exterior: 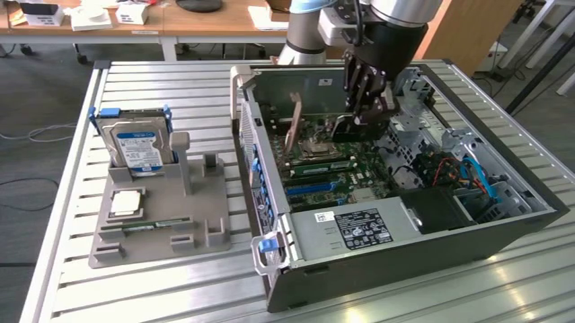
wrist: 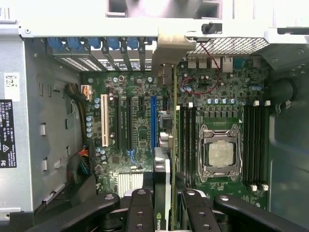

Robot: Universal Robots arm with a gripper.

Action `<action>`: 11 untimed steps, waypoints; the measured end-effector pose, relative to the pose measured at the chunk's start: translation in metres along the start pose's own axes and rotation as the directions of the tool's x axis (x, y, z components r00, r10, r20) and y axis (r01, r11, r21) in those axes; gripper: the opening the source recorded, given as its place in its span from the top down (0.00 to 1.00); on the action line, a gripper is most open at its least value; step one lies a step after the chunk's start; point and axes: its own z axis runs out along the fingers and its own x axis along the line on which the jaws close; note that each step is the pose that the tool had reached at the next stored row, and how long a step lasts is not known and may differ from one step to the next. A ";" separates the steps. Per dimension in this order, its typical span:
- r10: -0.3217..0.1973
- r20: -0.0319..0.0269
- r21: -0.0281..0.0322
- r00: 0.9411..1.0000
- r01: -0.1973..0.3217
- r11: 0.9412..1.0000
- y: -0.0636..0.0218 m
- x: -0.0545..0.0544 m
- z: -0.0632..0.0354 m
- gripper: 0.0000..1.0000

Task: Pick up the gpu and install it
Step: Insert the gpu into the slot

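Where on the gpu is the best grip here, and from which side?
Pinch the gpu across its two flat faces at the upper long edge, coming down from above. It stands on edge over the motherboard, so only that edge is free. The gripper holds it just so.

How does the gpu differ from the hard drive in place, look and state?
Place: the gpu is inside the computer case, above the motherboard; the hard drive stands outside it, in the gray holder. Look: the gpu is dark and thin; the hard drive is silver with a blue label. State: the gripper grips the gpu; the hard drive is not gripped. Both stand on edge.
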 end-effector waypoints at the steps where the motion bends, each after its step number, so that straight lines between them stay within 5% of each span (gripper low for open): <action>1: 0.000 0.000 0.000 1.000 0.000 1.000 0.0000 0.000 0.0011 0.73; 11: 0.000 0.000 0.000 1.000 0.000 1.000 -0.0001 0.001 0.0143 0.73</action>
